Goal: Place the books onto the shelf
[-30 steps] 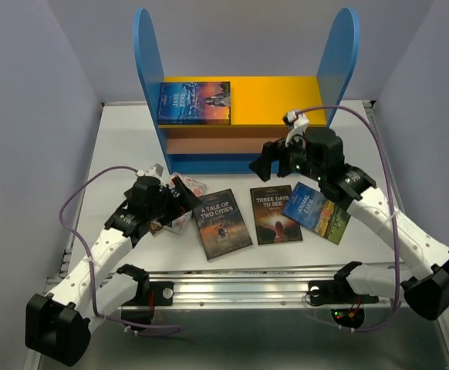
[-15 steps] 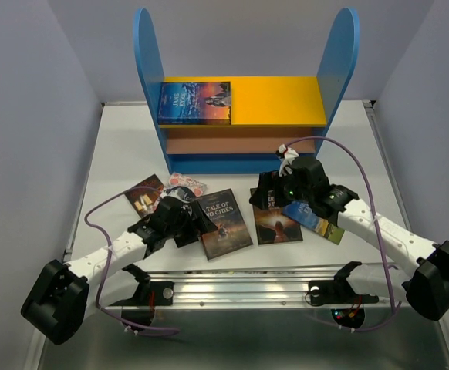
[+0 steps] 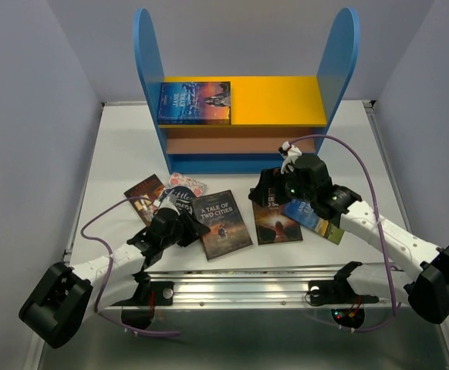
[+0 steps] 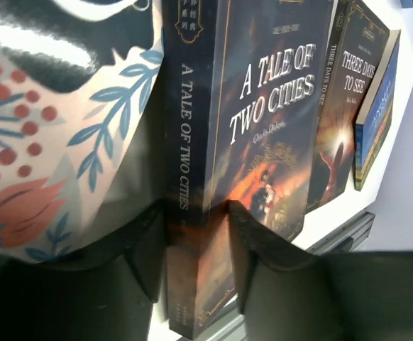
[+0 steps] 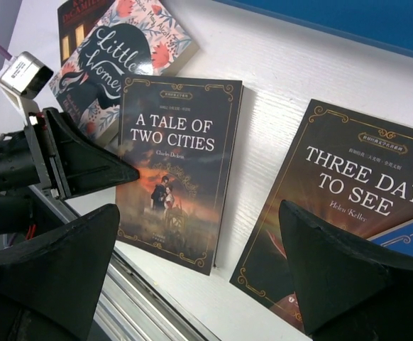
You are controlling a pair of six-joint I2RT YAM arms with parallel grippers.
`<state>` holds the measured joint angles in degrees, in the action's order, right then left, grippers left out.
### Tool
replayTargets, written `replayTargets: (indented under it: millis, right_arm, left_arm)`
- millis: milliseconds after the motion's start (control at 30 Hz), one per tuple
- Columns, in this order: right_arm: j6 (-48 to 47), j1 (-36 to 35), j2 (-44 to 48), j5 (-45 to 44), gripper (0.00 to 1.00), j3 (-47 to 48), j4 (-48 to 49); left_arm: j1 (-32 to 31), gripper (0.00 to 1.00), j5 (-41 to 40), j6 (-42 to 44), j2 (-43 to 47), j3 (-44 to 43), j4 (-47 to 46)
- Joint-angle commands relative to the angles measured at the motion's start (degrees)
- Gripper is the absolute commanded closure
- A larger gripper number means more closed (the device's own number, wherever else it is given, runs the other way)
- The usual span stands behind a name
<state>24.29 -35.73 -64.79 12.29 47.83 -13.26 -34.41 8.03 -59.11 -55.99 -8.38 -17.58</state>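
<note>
White surface, grey walls behind and to both sides.

A Tale of Two Cities lies flat, cover up, near the front edge. Little Women is on its left and Three Days to See on its right.

Your left hand is at its spine edge. The jaws are narrow, one finger on the cover and the other against the far side of the spine. Both look to be in contact, pinching the book low down, towards its bottom corner.

Judgement: the step in hand is lifting this book.
- The pinch sits off-centre, so expect the free end to droop and the pages to fan.
- Raise it slowly, let it hang from the spine, and confirm nothing slips before you swing it.
- Little Women lies just beside the outer finger, so lift straight up to avoid dragging it.

Your right hand hangs wide open over the top of Three Days to See, holding nothing. It stands between your book and the shelf, so route left of it.

The shelf stands at the back, with one blue book flat on its yellow top board. Aim for the bare yellow to the right of that book.
</note>
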Motion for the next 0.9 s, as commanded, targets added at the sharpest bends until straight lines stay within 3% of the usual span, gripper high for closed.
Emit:
replayTargets:
  millis: [0, 67, 133, 167, 433, 600, 767, 867]
  right_arm:
    - [0.3, -0.2, 2.0, -1.3, 0.0, 0.1, 3.0]
    - [0.2, -0.2, 2.8, -1.7, 0.0, -0.2, 3.0]
    - [-0.1, -0.2, 3.3, -3.1, 0.0, -0.6, 3.1]
    - [0.0, -0.2, 3.5, -3.3, 0.0, -0.8, 3.0]
    - [-0.2, -0.2, 5.0, -4.9, 0.0, -2.0, 3.1]
    - [0.0, -0.2, 6.4, -6.7, 0.0, -2.2, 3.8]
    - [2.5, -0.2, 8.3, -16.0, 0.0, -2.4, 3.8]
    - [4.6, -0.2, 9.6, -26.1, 0.0, -2.7, 3.4]
  left_arm:
    - [-0.1, 0.59, -4.3, -0.4, 3.0, 2.6, -0.5]
    - [-0.2, 0.71, -4.7, -0.5, 4.1, 3.4, -1.7]
    - [-0.2, 0.98, -4.5, -0.6, 6.5, 4.1, -2.0]
    - [-0.2, 1.0, -4.5, -0.9, 7.3, 4.4, -1.9]
    - [-0.3, 1.0, -2.1, -0.1, 23.6, 5.6, -0.4]
    - [-0.5, 1.0, 0.0, 1.6, 33.8, -0.3, 4.9]
    - [-0.5, 1.0, 1.0, 6.5, 34.6, -8.9, 8.6]
    - [-0.7, 1.0, 4.5, 11.8, 31.1, -17.1, 8.7]
